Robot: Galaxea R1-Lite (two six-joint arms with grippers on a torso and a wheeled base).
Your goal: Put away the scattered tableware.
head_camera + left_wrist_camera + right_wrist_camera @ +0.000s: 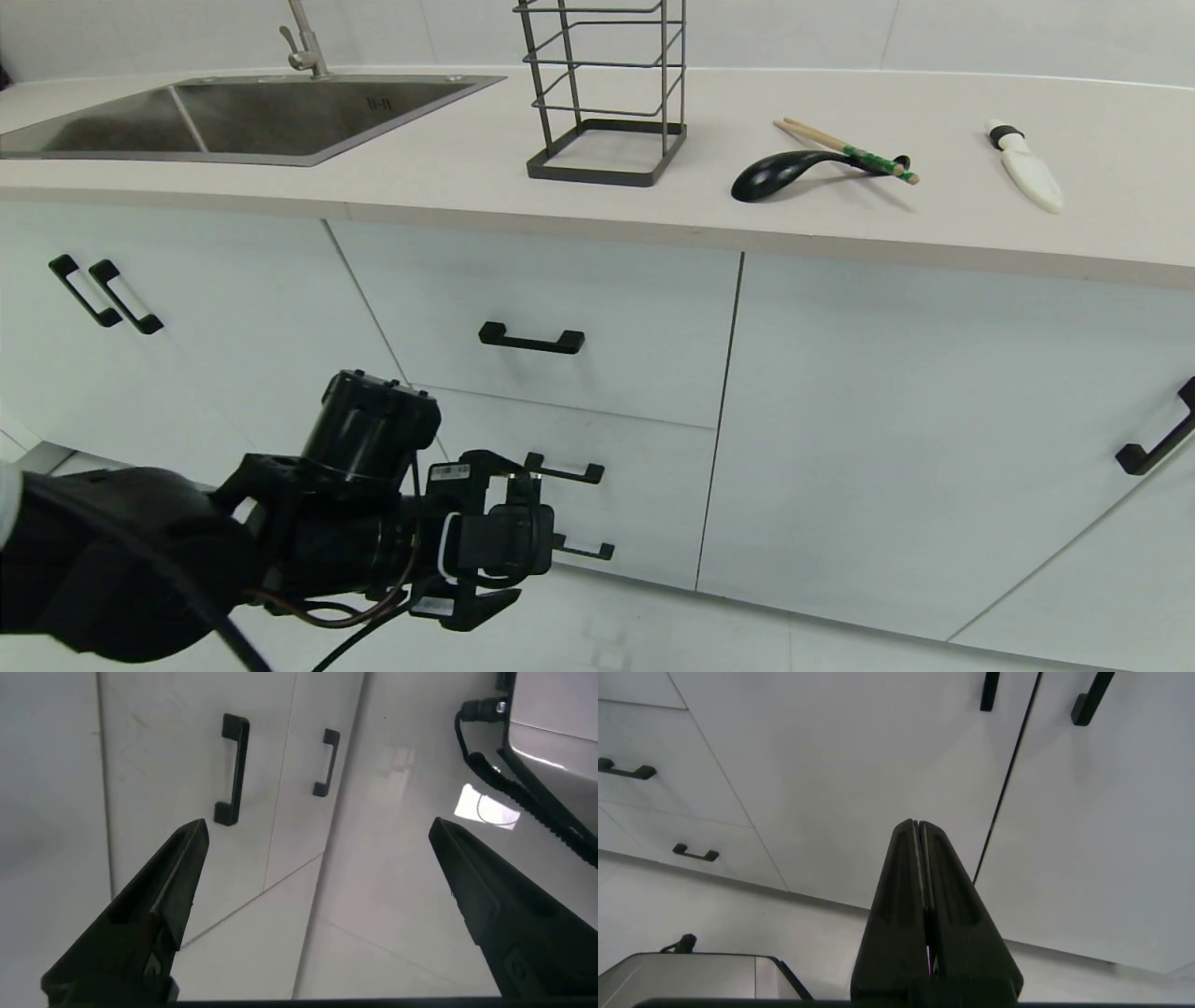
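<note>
A pale kitchen countertop (pixel 420 177) runs above white drawers (pixel 532 308). At its left end a steel sink (pixel 252 117) is set into it. Near the middle a dark wire rack (pixel 607 93) stands upright, likely the place meant for the tableware. To its right lies a black spoon (pixel 770 179), with a pair of chopsticks (pixel 845 147) resting across its handle and touching it. Farther right, apart from them, lies a white utensil (pixel 1027 173) with a black collar. Your left gripper (pixel 574 511) hangs low before the drawers, well below the counter, jaws spread wide and holding nothing, so you will likely need to raise it first. Your right gripper (pixel 920 835) faces the cabinet doors (pixel 831 765), fingers pressed together around nothing.
</note>
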